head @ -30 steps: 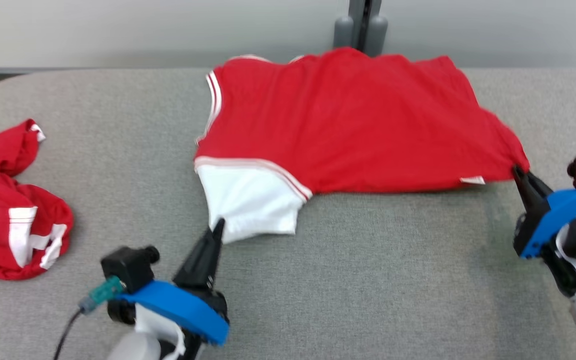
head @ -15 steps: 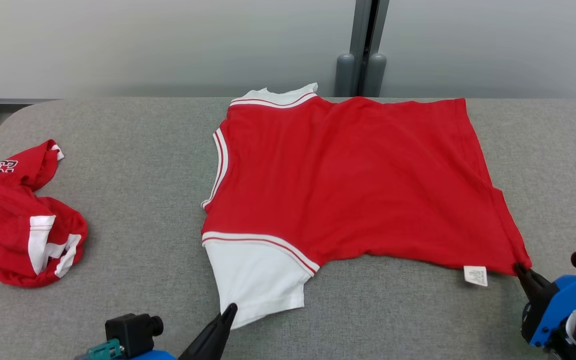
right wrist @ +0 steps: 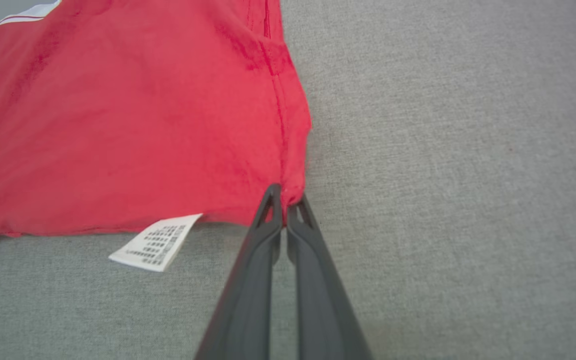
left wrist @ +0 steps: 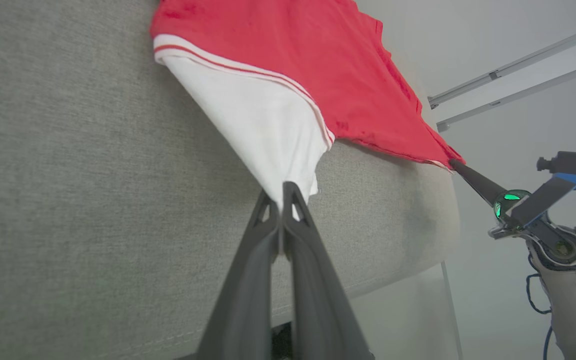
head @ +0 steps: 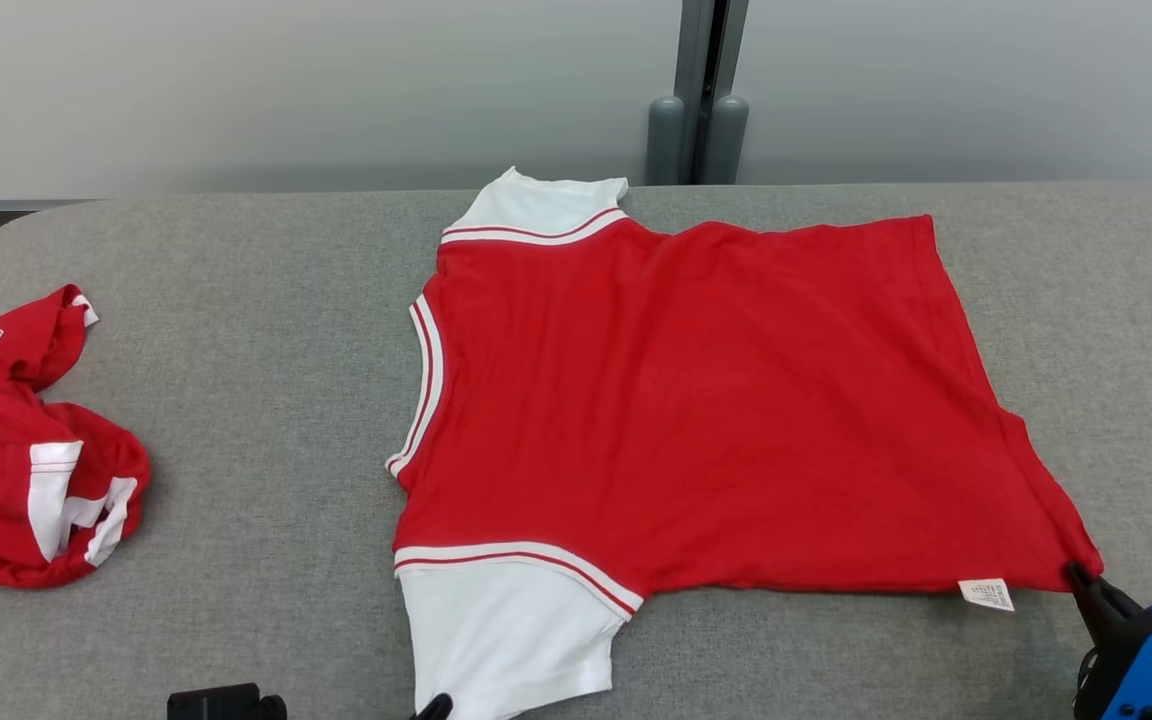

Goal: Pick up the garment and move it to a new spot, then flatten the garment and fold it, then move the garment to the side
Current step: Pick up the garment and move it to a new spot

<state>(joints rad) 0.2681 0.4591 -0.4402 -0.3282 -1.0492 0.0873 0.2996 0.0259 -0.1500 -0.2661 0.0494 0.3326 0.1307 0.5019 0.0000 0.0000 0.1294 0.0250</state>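
left gripper [left wrist: 282, 192] pinches the white sleeve [left wrist: 268, 135] of the flat red-and-white fabric shirt [head: 696, 400]; right gripper [right wrist: 284, 197] is clamped on its hem corner, white tag [right wrist: 155, 242] just beside.

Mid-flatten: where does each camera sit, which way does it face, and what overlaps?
Head: high on the robot, facing forward-down over grey table and red shirt; right jaws lower right.
Left wrist: along left jaws, shut on the white sleeve.
Right wrist: along right jaws, shut on the shirt's corner by the care label.
Shared: head and left wrist both show right jaws.
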